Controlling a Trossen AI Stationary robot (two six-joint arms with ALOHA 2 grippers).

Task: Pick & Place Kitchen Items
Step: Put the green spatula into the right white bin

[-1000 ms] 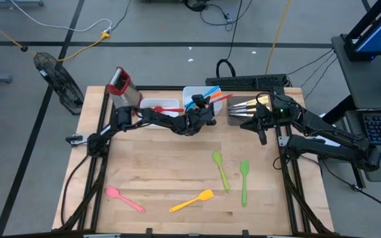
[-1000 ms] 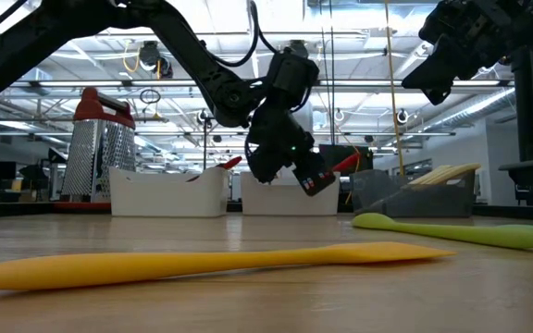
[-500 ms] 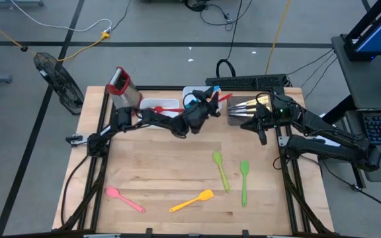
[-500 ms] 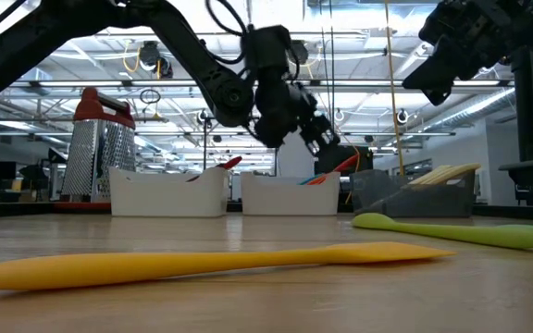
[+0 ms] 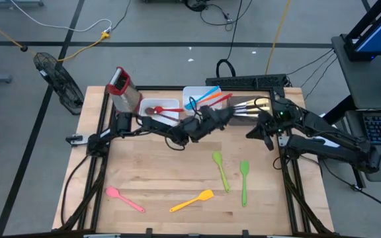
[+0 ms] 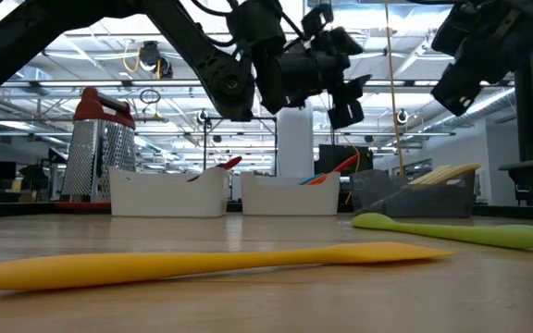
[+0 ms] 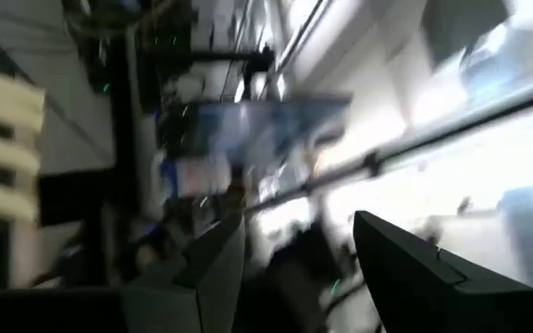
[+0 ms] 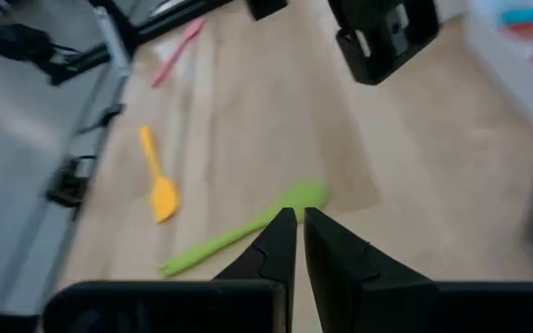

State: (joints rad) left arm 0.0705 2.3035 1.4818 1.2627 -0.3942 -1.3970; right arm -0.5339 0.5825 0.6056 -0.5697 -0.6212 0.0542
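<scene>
The left wrist view is smeared throughout: past the left gripper (image 7: 299, 264) and its two dark fingers (image 7: 213, 264), only streaks of light and dark shapes show, and a row of pale handles at the left edge. In the low view, the yellow spatula (image 6: 202, 264) runs off the picture's left edge, and a green spoon (image 6: 456, 231) off its right. The dark tray (image 5: 243, 109) near the table's far edge is partly covered by both arms; its pale-handled contents are too small to count.

Overhead and table-level cameras share the table (image 5: 177, 178).
</scene>
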